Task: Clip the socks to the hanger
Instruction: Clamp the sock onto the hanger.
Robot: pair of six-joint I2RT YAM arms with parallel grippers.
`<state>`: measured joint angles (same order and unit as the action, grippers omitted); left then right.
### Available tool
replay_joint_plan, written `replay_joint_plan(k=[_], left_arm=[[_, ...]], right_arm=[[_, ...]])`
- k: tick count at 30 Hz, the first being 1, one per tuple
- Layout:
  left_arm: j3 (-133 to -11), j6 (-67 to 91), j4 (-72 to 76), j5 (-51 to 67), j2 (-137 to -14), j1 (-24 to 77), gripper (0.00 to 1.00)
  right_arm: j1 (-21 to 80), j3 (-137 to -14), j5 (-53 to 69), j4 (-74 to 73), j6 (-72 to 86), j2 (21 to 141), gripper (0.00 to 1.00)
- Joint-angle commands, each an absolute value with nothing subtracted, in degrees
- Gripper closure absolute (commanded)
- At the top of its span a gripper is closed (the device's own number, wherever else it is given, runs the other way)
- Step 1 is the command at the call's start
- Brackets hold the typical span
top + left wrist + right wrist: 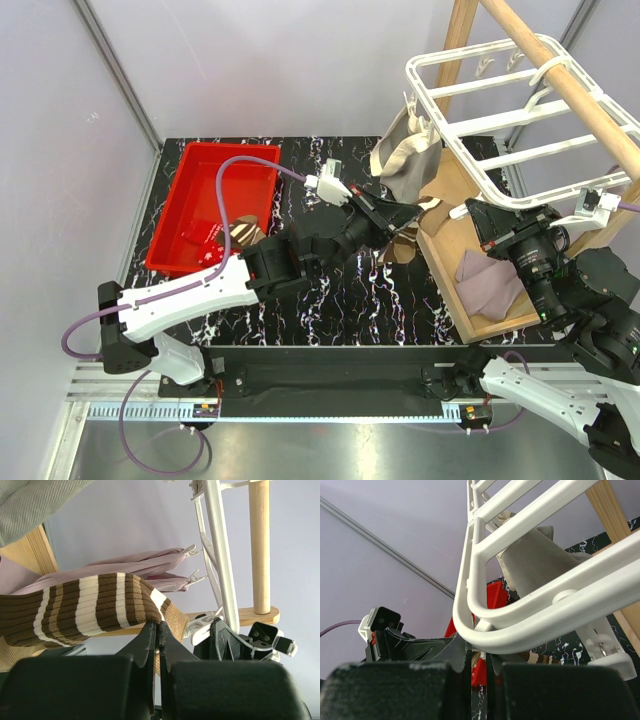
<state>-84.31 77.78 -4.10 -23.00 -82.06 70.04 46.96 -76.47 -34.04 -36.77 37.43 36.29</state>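
My left gripper (418, 208) is shut on the cuff of a brown-and-cream striped sock (100, 605), held up by a lower corner of the white hanger (500, 100). In the left wrist view the gripper (160, 629) holds the cuff just left of a white clip (202, 625). My right gripper (465, 212) pinches that clip under the hanger's corner (485, 630), fingers nearly closed on it. A beige-grey sock (405, 155) and mauve-pink socks (145, 562) hang from the hanger's clips. Another mauve sock (490, 280) lies on the wooden base.
A red tub (215, 190) at the back left holds a red speckled sock (205, 235) and a striped one (245, 232). The wooden pole (570, 80) and frame carry the hanger. The two grippers are very close together under the hanger corner.
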Motion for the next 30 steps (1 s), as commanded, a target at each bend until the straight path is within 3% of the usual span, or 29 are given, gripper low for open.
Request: replay_joint_plan(k=[1,30], left_arm=[[-87.3,76.1,-0.2,-25.0,-79.9,70.9,1.0],[-88.7,75.9,1.4,-24.9,-83.1,72.4,1.0]], right_arm=[[47.2,-76.1,-32.6,-40.6,38.1,37.6,1.0],[47.2,-73.9,-28.6,-35.2,44.6,34.3,1.0]])
